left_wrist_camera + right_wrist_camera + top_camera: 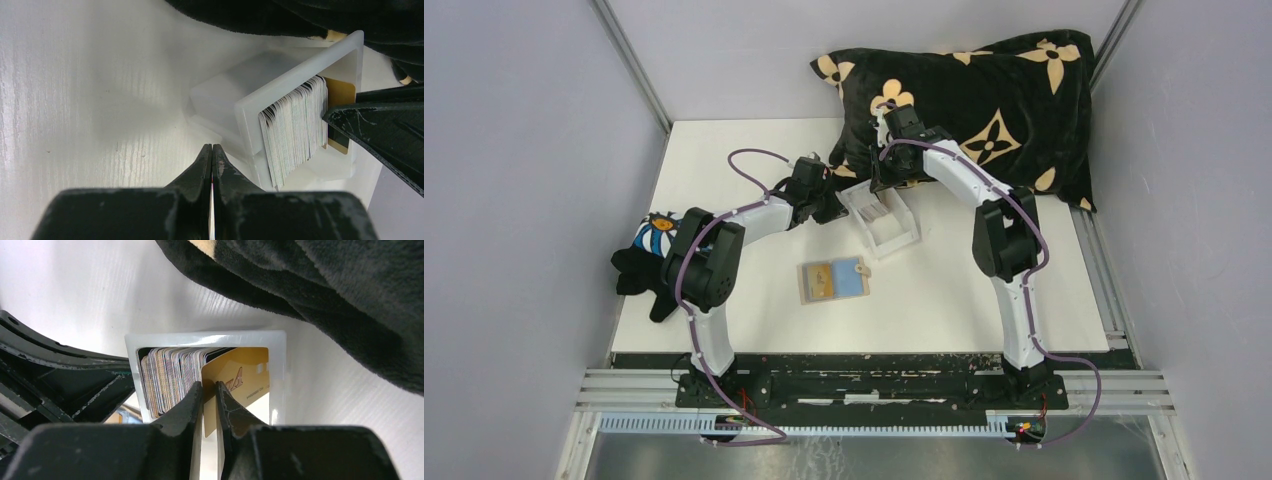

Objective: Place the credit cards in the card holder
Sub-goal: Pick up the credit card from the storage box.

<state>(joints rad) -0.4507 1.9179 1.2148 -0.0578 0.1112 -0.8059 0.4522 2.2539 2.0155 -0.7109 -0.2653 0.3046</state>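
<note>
Top cam overhead; wrist cams close on clear box (295,75), prob. opposed.

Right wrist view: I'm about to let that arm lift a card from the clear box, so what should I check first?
1. Right gripper at the credit cards in the clear box: ok.
2. Exactly one card pinched: cannot tell.
3. Left gripper shut, beside the box, off the lift path: ok.
4. Card holder uncovered, between the arms: ok.
5. Pillow clear of the box: cannot tell.
</note>
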